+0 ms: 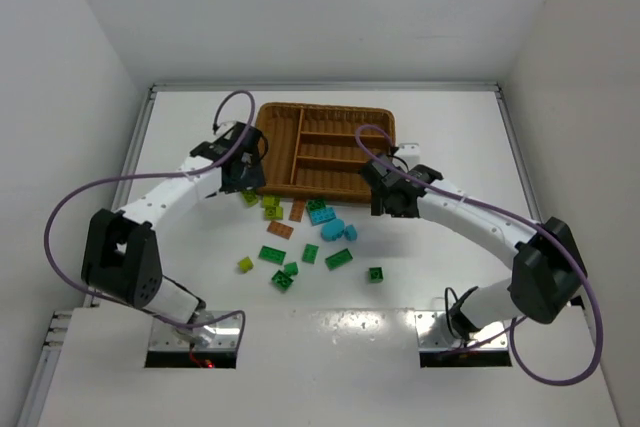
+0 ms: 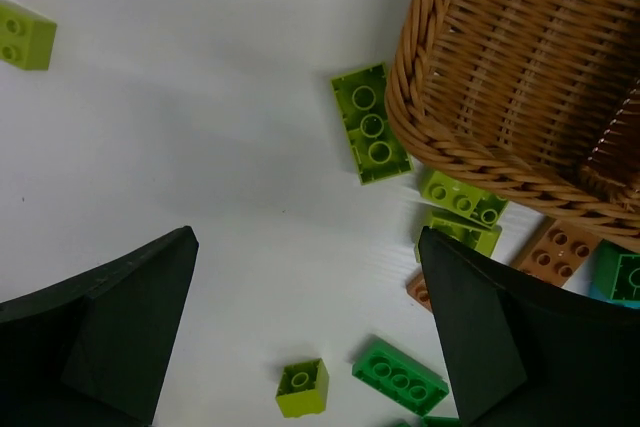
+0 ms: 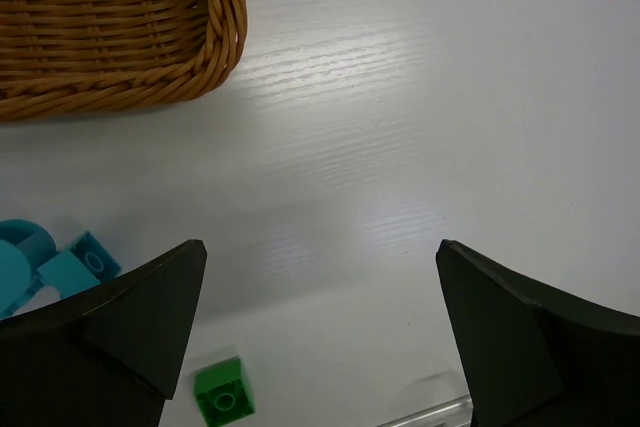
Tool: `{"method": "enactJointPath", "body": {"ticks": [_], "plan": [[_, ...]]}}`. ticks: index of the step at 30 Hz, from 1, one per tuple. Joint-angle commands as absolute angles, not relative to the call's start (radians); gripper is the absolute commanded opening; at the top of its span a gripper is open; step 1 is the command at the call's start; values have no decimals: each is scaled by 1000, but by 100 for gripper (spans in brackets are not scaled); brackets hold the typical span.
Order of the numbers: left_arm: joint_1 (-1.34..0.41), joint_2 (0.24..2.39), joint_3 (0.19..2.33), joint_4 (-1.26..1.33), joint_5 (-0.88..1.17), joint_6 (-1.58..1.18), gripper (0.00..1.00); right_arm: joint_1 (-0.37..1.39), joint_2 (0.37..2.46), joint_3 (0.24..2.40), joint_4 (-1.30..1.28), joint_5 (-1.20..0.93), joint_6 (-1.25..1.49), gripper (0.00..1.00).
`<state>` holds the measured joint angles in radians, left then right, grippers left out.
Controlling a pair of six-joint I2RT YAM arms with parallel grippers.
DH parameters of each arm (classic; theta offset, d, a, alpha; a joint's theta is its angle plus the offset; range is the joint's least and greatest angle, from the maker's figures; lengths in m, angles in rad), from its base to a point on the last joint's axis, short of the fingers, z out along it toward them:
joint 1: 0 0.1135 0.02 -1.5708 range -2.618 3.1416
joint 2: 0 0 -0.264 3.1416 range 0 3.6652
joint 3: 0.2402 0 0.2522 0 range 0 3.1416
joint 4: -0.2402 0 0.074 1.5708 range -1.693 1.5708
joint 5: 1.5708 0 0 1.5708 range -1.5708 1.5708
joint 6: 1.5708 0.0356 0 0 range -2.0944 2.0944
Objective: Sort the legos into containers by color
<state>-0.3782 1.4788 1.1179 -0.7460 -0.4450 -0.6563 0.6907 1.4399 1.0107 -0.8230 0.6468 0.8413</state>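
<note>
Left fingers [image 2: 120, 317] and right fingers [image 3: 110, 332] both spread empty; left's nearer, yellow-green lego [image 2: 370, 132] just ahead against the tray [image 2: 500, 57] corner, lying lengthwise away.

1. The tray [image 1: 325, 108] sits toward the back of the table [image 1: 450, 137], roughly centred.
2. The legos [image 1: 330, 229] are scattered on the table right in front of it.
3. One brick [image 2: 368, 137] is snug against the tray's near-left corner.

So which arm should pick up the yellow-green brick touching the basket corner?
Probably the left. The open left gripper hangs right by that yellow-green brick at the tray corner. The right gripper, also open, is over by the tray's other near corner, closer to a dark green brick.
</note>
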Motion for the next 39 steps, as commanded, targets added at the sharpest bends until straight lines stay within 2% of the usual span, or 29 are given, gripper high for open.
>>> {"method": "enactJointPath", "body": {"ticks": [1, 10, 19, 23, 33, 37, 39], "plan": [[-399, 1494, 1166, -742, -497, -667, 100, 693, 1404, 1019, -836, 663, 876, 100], [-361, 1525, 1186, -873, -709, -810, 100, 693, 1341, 999, -816, 630, 876, 100], [58, 1564, 1152, -855, -690, -836, 100, 693, 1269, 945, -756, 526, 830, 100], [141, 1676, 1201, -835, -699, -792, 100, 693, 1269, 945, -756, 488, 804, 100], [216, 1819, 1206, -696, -379, -871, 100, 693, 1302, 1045, -813, 535, 772, 100], [216, 1829, 1206, -626, -338, -962, 100, 693, 1339, 1066, -847, 545, 772, 100], [235, 1856, 1206, -603, -337, -995, 96, 693, 1348, 1089, -873, 557, 772, 100]]}}
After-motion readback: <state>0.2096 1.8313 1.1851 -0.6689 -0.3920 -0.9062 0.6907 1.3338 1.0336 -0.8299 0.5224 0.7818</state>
